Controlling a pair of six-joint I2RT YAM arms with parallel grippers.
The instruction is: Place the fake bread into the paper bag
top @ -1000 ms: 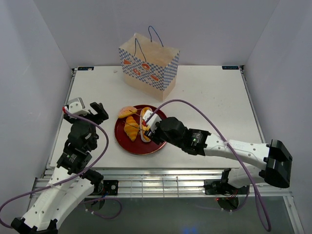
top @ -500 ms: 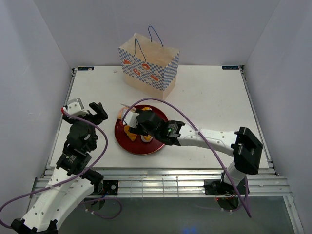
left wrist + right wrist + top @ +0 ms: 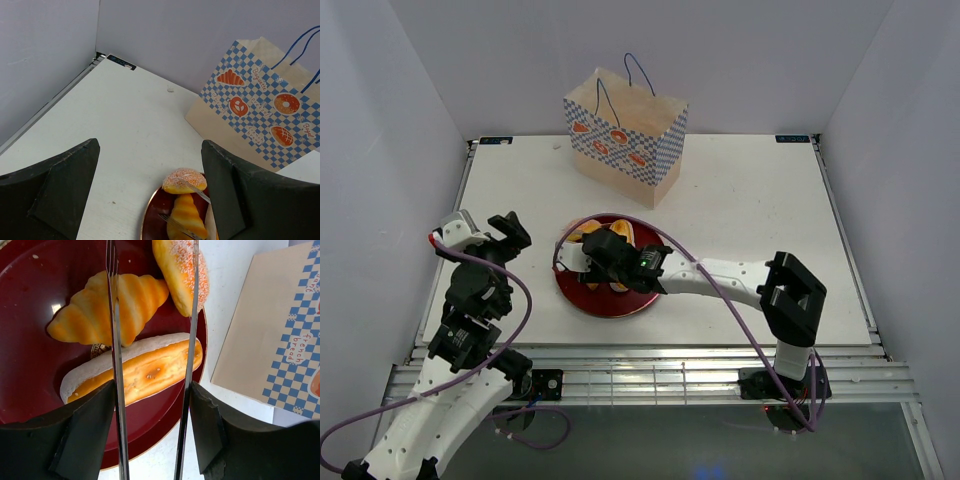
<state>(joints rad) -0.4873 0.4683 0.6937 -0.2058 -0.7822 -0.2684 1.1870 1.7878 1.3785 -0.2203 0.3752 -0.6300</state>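
Observation:
The fake bread lies on a dark red plate (image 3: 605, 300): a croissant (image 3: 107, 307), a round sugared orange bun (image 3: 180, 272) and an oblong cream-topped loaf (image 3: 135, 371). My right gripper (image 3: 617, 260) hovers over the plate, holding metal tongs (image 3: 116, 390). The tong arms are spread, one over the croissant, the other (image 3: 190, 340) along the bun's edge. The paper bag (image 3: 625, 140) stands upright behind the plate. My left gripper (image 3: 508, 232) is open and empty, left of the plate. Its view shows the bun (image 3: 184, 181), croissant (image 3: 186, 217) and bag (image 3: 255, 105).
The bag's side (image 3: 280, 335) is just right of the plate in the right wrist view. The right arm's purple cable (image 3: 720, 300) loops over the plate's far side. White walls enclose the table on three sides.
My right gripper has moved left across the plate with the tongs, its arm folding in. My left arm has shifted slightly left.

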